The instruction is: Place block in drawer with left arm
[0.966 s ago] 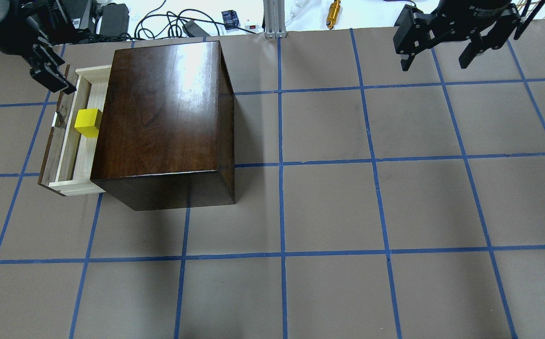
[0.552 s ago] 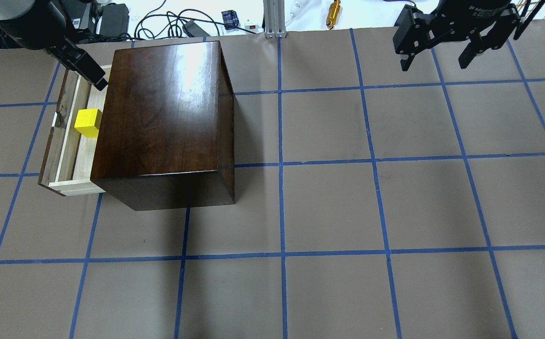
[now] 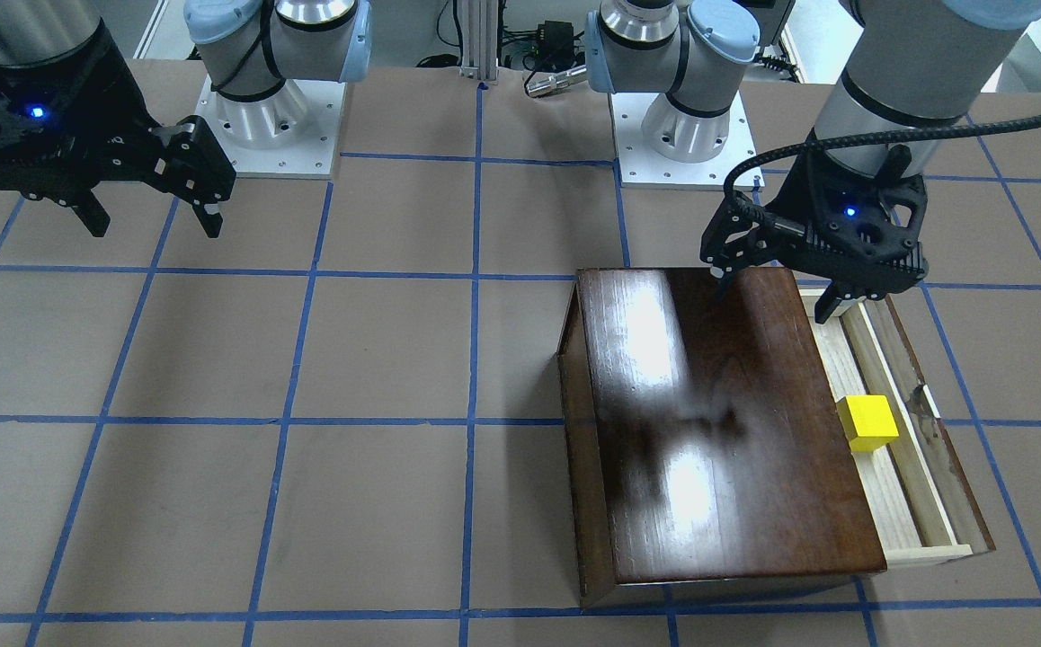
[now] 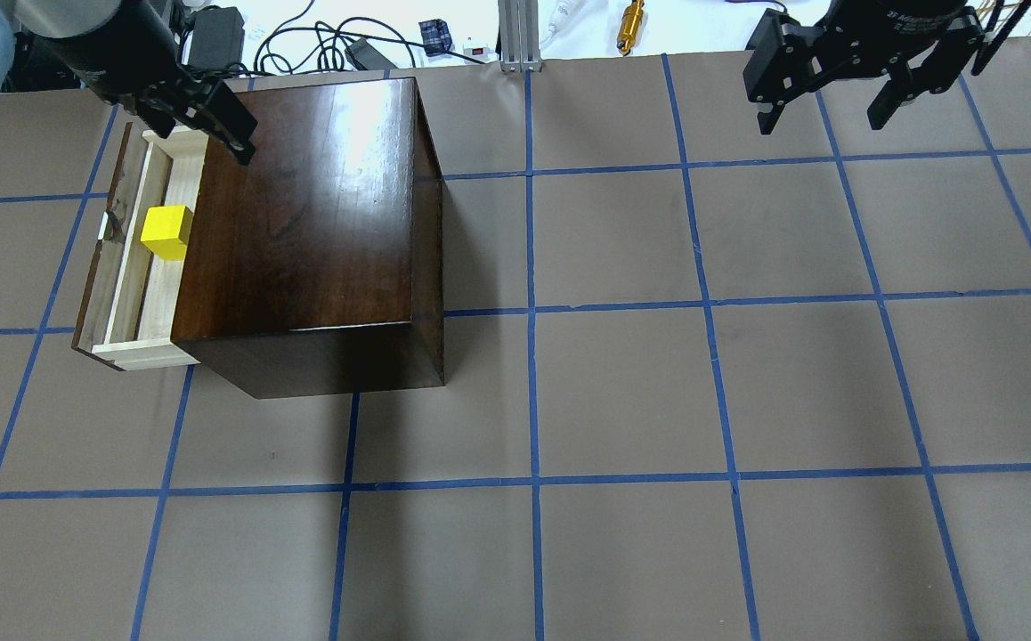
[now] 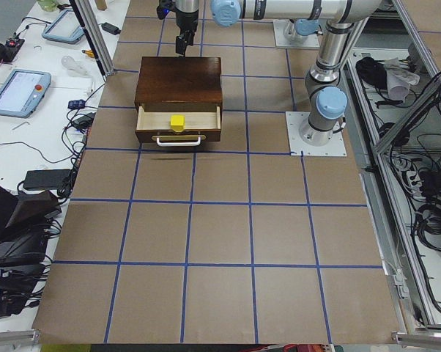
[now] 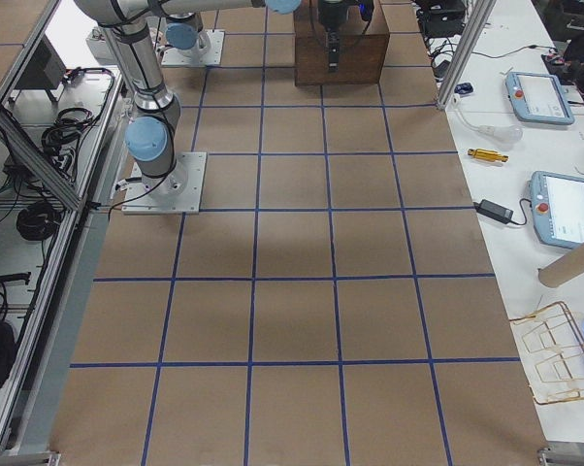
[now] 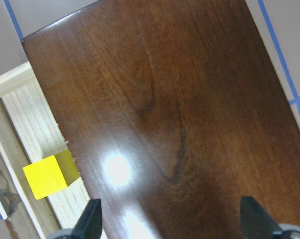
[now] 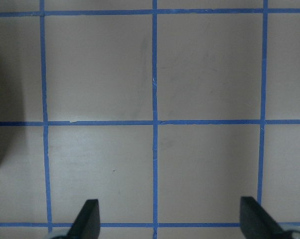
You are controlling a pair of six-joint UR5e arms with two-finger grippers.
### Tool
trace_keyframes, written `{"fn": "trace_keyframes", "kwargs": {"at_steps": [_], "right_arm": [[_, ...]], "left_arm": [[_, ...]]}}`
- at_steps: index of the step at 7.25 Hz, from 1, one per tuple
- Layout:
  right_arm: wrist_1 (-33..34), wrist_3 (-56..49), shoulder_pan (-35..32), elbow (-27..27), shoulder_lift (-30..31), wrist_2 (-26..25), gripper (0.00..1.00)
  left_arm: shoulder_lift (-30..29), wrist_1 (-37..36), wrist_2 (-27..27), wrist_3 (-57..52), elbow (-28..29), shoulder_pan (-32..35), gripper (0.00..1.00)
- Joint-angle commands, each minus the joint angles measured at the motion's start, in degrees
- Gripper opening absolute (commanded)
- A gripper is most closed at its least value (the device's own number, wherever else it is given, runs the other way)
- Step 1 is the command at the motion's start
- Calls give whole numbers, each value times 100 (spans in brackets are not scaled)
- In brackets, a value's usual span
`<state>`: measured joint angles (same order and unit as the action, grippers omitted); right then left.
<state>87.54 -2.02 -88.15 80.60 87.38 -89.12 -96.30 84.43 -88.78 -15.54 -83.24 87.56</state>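
The block [image 4: 166,231] sits inside the drawer [image 4: 158,298], on its pale floor about midway along its length, just beside the edge of the wooden box [image 4: 311,205]. The drawer stands pulled partway out of the box on the robot's left side. The left arm [image 3: 911,76] hangs above the middle of the box; its jaws are spread wide and hold nothing, both fingers over the glossy top. The right arm [image 3: 35,27] hovers over bare tabletop [image 4: 622,392], well apart from the box, jaws wide open and empty
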Motion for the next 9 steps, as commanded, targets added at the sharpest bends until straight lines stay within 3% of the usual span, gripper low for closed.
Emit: {"fn": "trace_keyframes", "kwargs": {"at_steps": [1, 9], "right_arm": [[0, 0, 0, 0, -1, 0, 100], [0, 0, 0, 0, -1, -9, 100]], "left_arm": [[41, 74, 10, 638, 1, 42, 100], [49, 346, -8, 1158, 10, 16, 100]]}}
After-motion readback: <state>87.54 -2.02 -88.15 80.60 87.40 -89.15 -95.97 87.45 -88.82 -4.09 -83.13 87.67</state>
